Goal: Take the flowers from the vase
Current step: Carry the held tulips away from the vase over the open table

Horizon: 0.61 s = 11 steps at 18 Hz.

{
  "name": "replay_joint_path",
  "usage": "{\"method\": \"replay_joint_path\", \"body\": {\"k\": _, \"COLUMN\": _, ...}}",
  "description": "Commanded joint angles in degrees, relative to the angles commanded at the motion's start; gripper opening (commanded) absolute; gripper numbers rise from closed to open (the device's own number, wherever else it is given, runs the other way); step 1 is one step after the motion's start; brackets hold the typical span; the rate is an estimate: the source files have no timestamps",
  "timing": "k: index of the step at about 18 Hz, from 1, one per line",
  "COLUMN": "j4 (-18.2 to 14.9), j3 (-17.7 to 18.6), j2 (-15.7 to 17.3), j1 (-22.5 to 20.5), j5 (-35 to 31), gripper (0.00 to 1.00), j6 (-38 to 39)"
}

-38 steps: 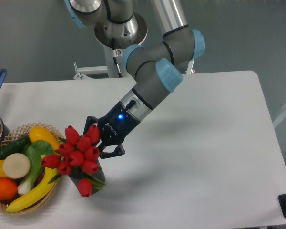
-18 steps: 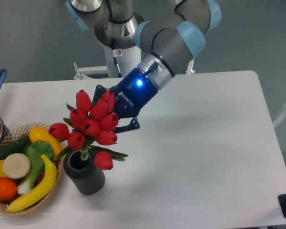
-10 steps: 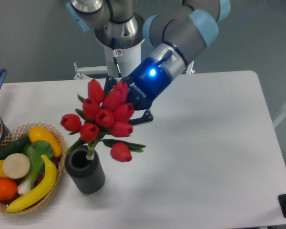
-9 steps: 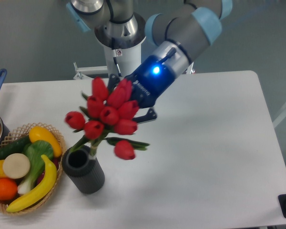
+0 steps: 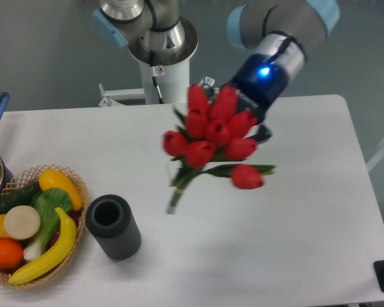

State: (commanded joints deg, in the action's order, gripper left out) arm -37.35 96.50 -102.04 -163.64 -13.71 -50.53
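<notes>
The bunch of red artificial tulips (image 5: 211, 137) hung clear of the ribbed dark cylinder vase (image 5: 112, 226), stems out. Gripper (image 5: 246, 121) fingers clenched the bunch; pickup looked essentially complete.

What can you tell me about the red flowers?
The flowers are a bunch of red tulips with green leaves and stems; they look artificial. The gripper holds them up in the air, tilted, stems pointing down and left, one bloom drooping to the right. They are blurred. They are clear of the dark ribbed vase, which stands empty on the white table beside the basket.
</notes>
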Motion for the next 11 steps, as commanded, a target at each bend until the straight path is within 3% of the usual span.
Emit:
{"method": "replay_joint_path", "body": {"k": 3, "j4": 0.0, "j3": 1.6, "j2": -0.5, "j1": -3.0, "j5": -2.6, "gripper": 0.00, "j6": -4.8}}
{"method": "replay_joint_path", "body": {"k": 7, "j4": -0.3, "j3": 6.1, "j2": -0.5, "j1": -6.3, "j5": -12.5, "gripper": 0.00, "j6": -14.0}}
{"method": "replay_joint_path", "body": {"k": 11, "j4": -0.4, "j3": 9.6, "j2": 0.3, "j1": -6.4, "j5": -30.7, "gripper": 0.00, "j6": -15.2}}
